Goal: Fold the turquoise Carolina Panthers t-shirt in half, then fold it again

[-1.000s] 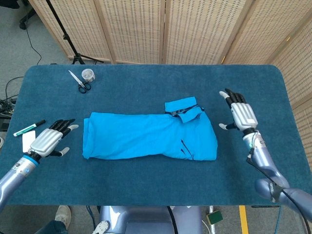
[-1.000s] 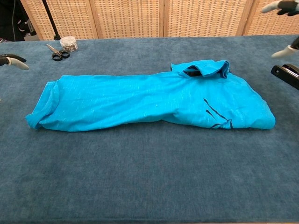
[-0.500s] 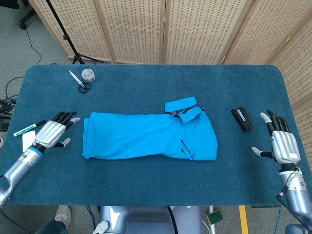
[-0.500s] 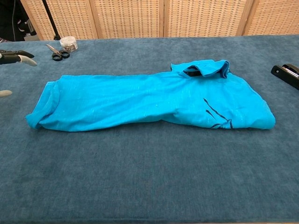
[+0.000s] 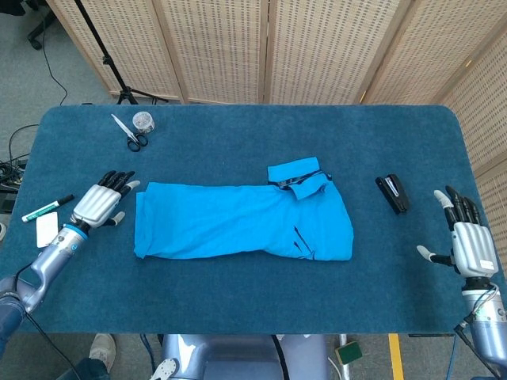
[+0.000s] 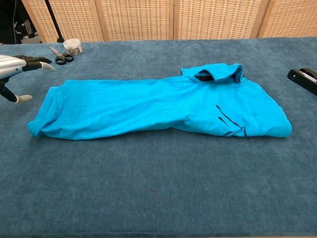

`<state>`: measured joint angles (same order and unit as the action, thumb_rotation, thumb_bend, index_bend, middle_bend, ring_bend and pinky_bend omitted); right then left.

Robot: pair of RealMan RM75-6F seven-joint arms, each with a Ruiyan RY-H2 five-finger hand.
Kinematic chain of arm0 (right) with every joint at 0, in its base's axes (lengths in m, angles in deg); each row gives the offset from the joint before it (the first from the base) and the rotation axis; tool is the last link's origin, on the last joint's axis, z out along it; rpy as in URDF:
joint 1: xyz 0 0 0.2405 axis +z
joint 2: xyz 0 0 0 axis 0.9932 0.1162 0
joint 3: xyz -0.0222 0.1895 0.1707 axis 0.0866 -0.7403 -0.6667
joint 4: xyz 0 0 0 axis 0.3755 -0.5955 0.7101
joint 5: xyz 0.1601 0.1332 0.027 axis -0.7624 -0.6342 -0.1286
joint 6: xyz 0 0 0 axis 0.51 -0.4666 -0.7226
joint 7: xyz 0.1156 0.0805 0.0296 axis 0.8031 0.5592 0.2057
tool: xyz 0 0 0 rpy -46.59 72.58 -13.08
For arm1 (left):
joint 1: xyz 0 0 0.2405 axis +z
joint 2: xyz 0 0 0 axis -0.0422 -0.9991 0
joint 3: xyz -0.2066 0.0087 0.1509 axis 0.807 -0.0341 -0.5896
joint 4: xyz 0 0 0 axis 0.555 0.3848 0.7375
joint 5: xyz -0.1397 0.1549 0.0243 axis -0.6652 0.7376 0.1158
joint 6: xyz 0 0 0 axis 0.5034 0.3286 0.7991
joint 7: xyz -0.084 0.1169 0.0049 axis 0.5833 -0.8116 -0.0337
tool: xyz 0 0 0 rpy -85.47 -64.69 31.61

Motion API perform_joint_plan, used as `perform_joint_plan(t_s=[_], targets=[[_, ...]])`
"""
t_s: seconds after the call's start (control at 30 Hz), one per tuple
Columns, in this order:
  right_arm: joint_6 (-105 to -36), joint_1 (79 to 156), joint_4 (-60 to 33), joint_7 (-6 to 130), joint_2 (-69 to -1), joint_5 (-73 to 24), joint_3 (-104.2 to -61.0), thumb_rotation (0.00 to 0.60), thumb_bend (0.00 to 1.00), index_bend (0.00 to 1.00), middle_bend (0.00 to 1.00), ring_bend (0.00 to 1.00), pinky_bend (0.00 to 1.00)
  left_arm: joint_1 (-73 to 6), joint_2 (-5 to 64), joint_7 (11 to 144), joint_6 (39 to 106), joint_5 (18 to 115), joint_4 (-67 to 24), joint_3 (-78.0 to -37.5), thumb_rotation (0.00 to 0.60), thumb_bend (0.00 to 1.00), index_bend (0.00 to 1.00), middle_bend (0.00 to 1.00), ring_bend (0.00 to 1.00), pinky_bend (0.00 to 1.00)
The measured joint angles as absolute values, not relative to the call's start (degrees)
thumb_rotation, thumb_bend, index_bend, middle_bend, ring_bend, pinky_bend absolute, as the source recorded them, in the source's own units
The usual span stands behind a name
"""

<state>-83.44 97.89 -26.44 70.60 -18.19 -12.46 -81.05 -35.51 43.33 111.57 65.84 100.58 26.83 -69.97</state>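
presently, at the far left lie a marker (image 5: pixel 47 208) and a white card (image 5: pixel 47 229). the left robot hand (image 5: pixel 99 206) hovers just beside the shirt's left end, fingers apart, holding nothing. scissors (image 5: pixel 131 134) and a small jar (image 5: pixel 142 120) sit at the table's (image 5: pixel 238 301) back left. the shirt (image 5: pixel 242 218) lies folded lengthwise mid-table, sleeve turned up at its right. a stapler (image 5: pixel 392 194) lies beyond. the right robot hand (image 5: pixel 467 241) is spread, empty, well apart from the shirt.
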Motion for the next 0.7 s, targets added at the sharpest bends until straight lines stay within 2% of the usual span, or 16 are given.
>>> perform_joint_plan(t_s=[0.33,0.7], targets=[[-82.91,97.72,-25.99,70.71,-18.43,-12.89,-81.94,0.600,0.00,0.00,0.00,0.00,0.00,-38.26,49.07,115.71,62.60,100.96,35.36,-71.18,0.600,0.36,0.03,0.00,0.00,0.00],[-82.53,97.46,-25.58,71.67,-18.38,-12.85,-82.60,0.600,0.00,0.00,0.00,0.00,0.00,-39.62,51.19,116.76,60.54,100.76,37.16,-71.84,0.600,0.38,0.24,0.00,0.00,0.00]])
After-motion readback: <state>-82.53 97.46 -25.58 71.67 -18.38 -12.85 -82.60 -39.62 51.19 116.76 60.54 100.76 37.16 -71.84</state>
